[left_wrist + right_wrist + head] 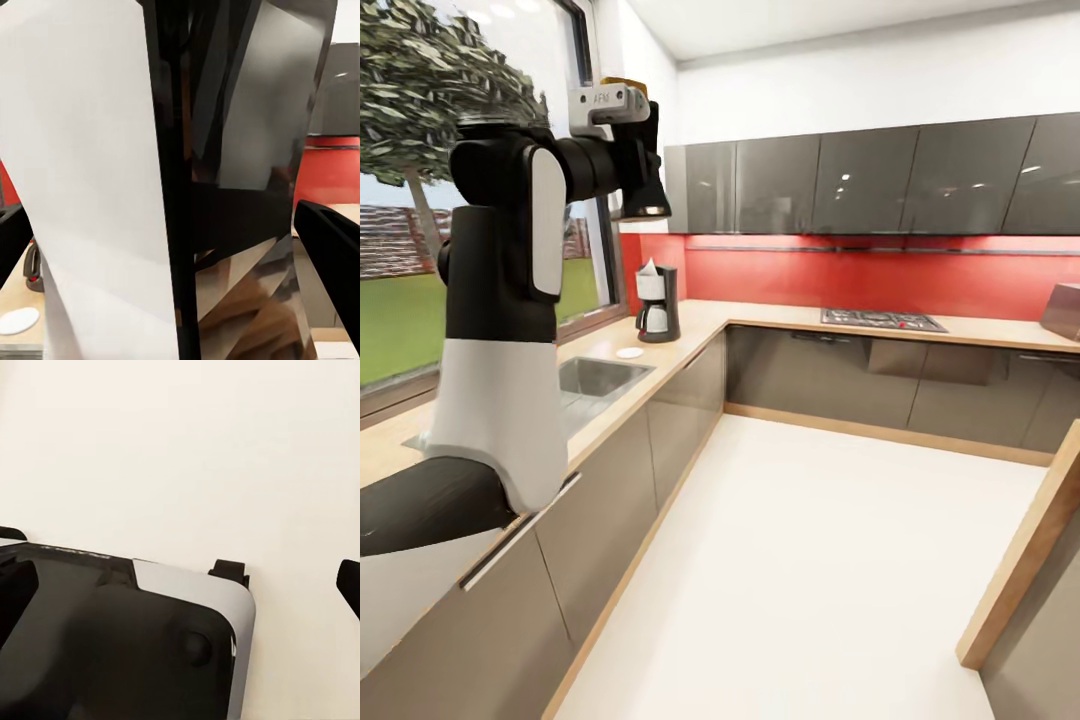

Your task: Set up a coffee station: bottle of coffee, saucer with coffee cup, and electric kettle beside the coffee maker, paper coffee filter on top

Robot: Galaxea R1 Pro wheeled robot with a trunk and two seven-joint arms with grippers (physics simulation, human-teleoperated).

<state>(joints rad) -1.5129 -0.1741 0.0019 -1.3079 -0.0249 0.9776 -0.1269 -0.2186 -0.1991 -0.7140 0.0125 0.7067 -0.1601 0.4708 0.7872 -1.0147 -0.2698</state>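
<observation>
My left arm is raised by the window. Its gripper is shut on the bottle of coffee, whose yellow-gold cap peeks out above the wrist. In the left wrist view the bottle's pale label and glossy dark body sit close between the two black fingers. The coffee maker stands on the kitchen countertop near the corner, with a white pointed piece on its top. The white saucer lies on the countertop just in front of it, and it also appears in the left wrist view. My right gripper hangs open over the pale floor.
A steel sink is set in the countertop beside my left arm. A cooktop sits on the back run under grey wall cabinets. A brown box stands far right. A wood-edged counter end juts in at right. Open floor lies ahead.
</observation>
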